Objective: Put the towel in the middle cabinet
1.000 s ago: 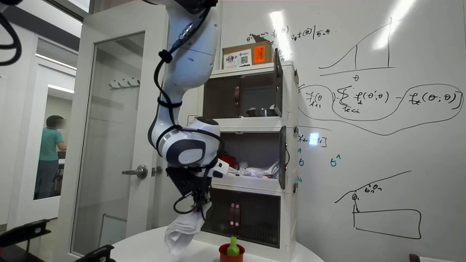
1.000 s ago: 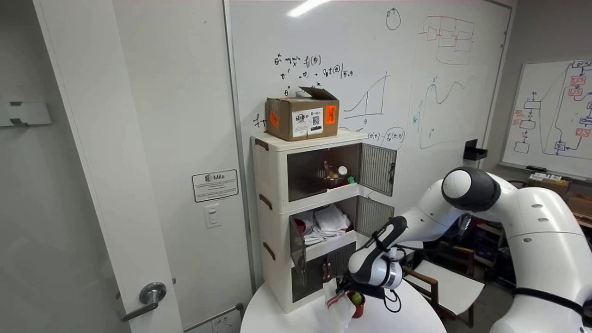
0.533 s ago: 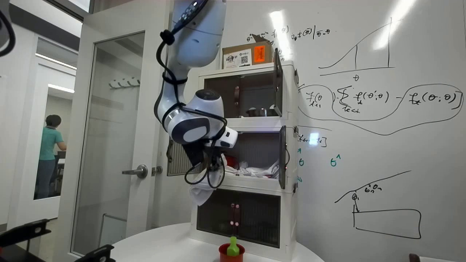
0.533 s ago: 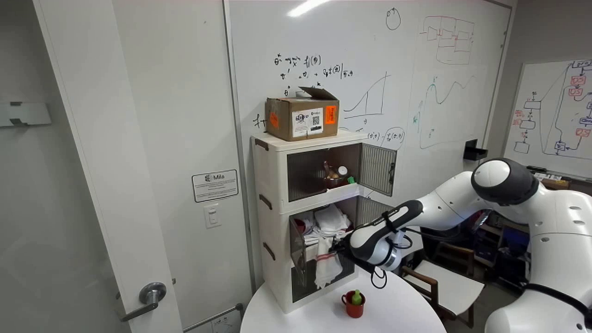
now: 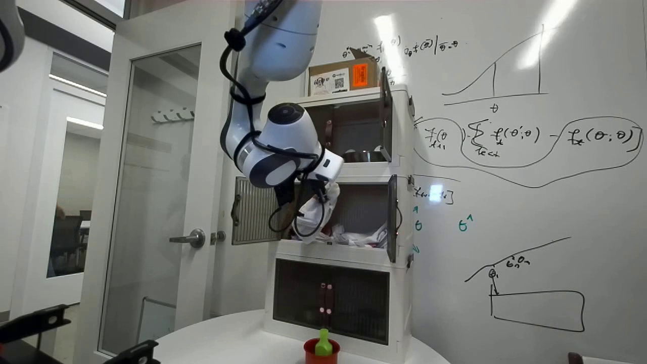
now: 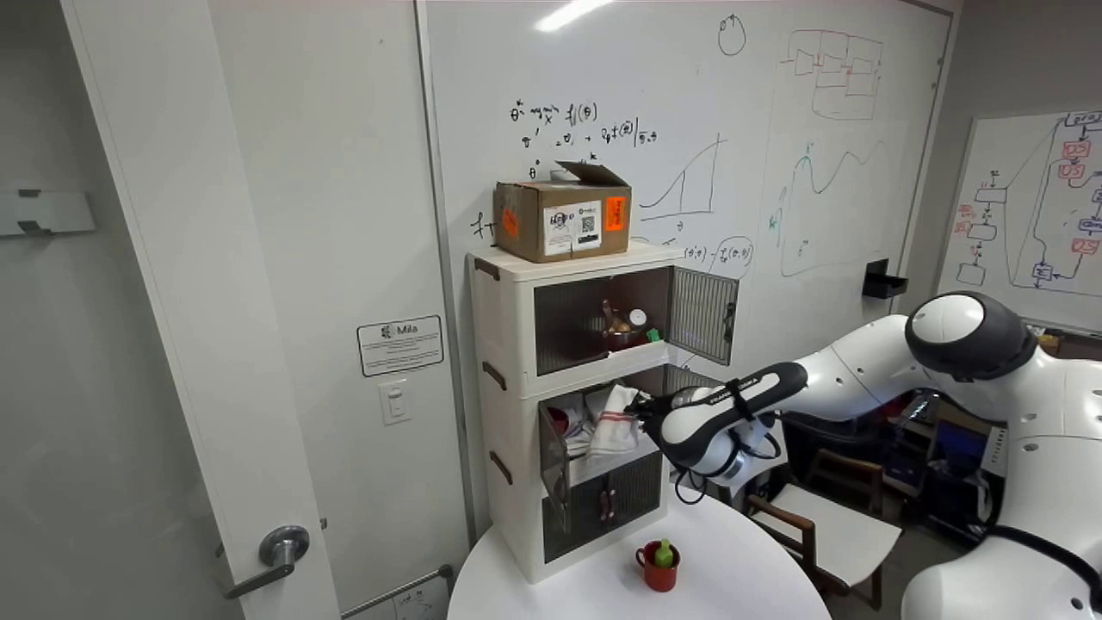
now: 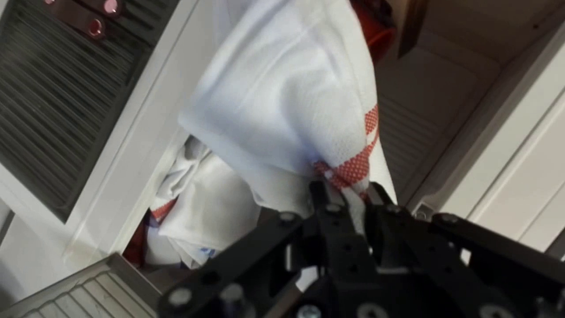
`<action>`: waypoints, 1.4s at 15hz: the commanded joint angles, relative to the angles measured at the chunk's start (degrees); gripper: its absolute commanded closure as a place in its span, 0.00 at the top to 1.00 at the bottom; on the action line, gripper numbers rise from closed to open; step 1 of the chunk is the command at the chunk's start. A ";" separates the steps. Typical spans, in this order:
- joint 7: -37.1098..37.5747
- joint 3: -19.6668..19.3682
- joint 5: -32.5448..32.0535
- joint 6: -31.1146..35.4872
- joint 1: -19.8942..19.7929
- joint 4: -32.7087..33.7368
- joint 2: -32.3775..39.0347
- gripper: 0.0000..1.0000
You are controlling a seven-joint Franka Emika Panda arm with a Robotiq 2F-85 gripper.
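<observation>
Wrist view: hand (image 7: 346,198) closed, towel (image 7: 287,97) pinched near its red stripes (image 7: 353,170), presumably so the rest drapes free for laying in. In an exterior view, towel hangs at the mouth of the middle cabinet (image 6: 603,468); depth inside unclear. In an exterior view, cabinet doors (image 5: 255,212) stand wide; piled cloths (image 5: 356,239) inside may obstruct placement.

I see the towel (image 7: 282,101) is white with red stripes and my gripper (image 7: 348,191) is black. The cabinet (image 6: 508,422) is white, the mug (image 6: 661,577) is red, and the box (image 6: 529,232) is brown with orange labels (image 6: 616,213).
</observation>
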 commanded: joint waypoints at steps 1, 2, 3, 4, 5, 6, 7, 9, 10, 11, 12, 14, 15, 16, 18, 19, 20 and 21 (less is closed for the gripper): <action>6.46 0.45 -2.46 4.85 0.20 3.35 2.75 0.03; 7.85 0.20 -2.69 5.73 0.55 4.28 3.15 0.03; 9.13 -0.19 -2.56 6.43 1.16 5.61 3.73 0.03; 10.16 -0.64 -2.16 6.99 1.82 6.89 4.12 0.03; 10.84 -1.29 -1.70 7.26 2.75 8.67 4.77 0.03; 11.47 -1.96 -1.33 7.26 3.55 10.15 5.19 0.03; 12.00 -2.68 -1.08 6.94 4.45 12.10 5.96 0.03; 13.07 -3.81 -1.34 6.67 5.94 15.52 7.53 0.03; 13.96 -3.47 -2.68 5.22 5.87 16.33 8.50 0.03; 13.71 -4.30 -1.75 5.20 4.78 12.25 4.94 0.11; 13.89 -4.42 -1.75 5.19 5.30 13.36 5.78 0.11; 13.87 -4.44 -1.74 5.19 5.85 14.47 6.82 0.11; 13.87 -4.44 -1.73 5.19 5.97 14.68 7.06 0.11; 13.87 -4.44 -1.73 5.19 6.03 14.81 7.14 0.11; 13.53 -5.45 -0.69 6.46 6.67 14.26 7.06 0.03; 13.66 -5.92 -0.47 7.15 7.06 14.39 7.61 0.03; 14.31 -6.21 -0.19 7.88 7.46 14.85 8.55 0.03; 15.14 -6.53 -0.19 8.57 7.78 15.13 9.16 0.03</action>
